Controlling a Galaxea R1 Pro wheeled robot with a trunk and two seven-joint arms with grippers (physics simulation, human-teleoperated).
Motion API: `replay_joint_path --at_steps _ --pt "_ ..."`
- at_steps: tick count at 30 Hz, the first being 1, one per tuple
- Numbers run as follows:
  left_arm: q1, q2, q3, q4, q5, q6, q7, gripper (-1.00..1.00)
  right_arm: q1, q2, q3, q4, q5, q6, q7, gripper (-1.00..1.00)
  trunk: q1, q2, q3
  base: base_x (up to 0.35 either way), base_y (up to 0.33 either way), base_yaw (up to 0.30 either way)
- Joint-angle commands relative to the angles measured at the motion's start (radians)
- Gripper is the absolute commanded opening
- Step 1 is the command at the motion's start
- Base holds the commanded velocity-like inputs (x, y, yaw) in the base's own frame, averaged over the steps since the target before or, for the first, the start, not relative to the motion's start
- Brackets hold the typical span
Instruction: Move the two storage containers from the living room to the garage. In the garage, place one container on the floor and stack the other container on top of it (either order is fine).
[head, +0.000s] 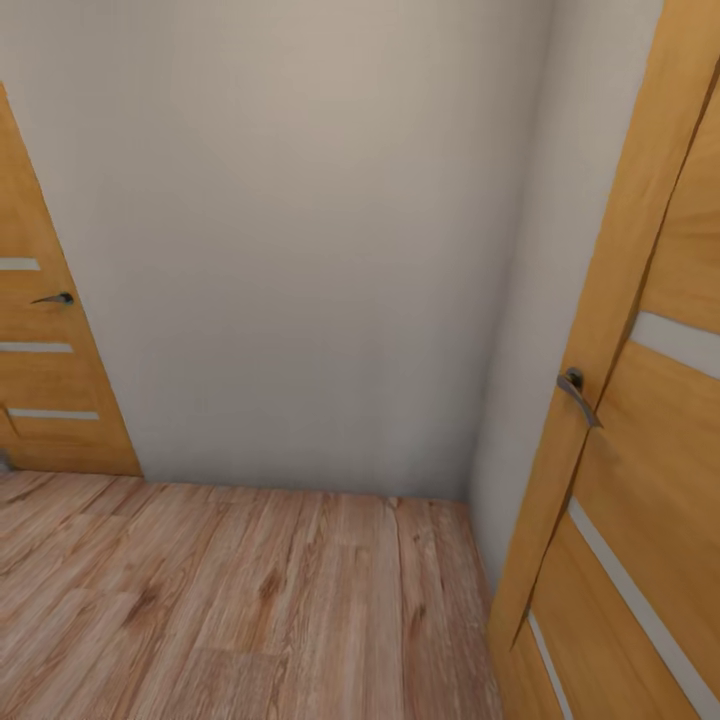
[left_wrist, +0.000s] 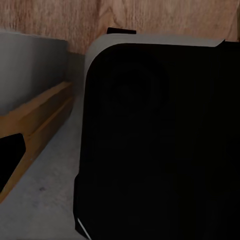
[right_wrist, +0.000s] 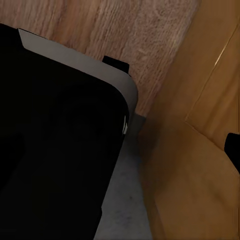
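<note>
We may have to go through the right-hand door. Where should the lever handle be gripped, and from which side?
Probably grip the lever handle on its slim free end, away from the round pivot, coming square at the right door, fingers across the bar, which stands off it.

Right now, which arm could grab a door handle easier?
Probably the right. The right handle on the right door looks close on that side; the left handle sits farther back.
</note>
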Motion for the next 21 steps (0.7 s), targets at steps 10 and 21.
replay_joint_path --at_steps 10,21 --pt "0.000 0.000 -0.001 0.000 0.010 -0.014 0.000 1.00 -0.001 0.000 0.008 0.003 -0.010 -0.006 0.004 1.00 0.000 0.000 -0.001 0.283 0.000 0.007" --pt "0.000 0.001 0.001 0.000 0.010 -0.017 0.000 1.00 -0.001 0.000 0.008 0.003 -0.012 -0.006 -0.001 1.00 0.000 0.000 -0.001 0.118 0.000 0.030"
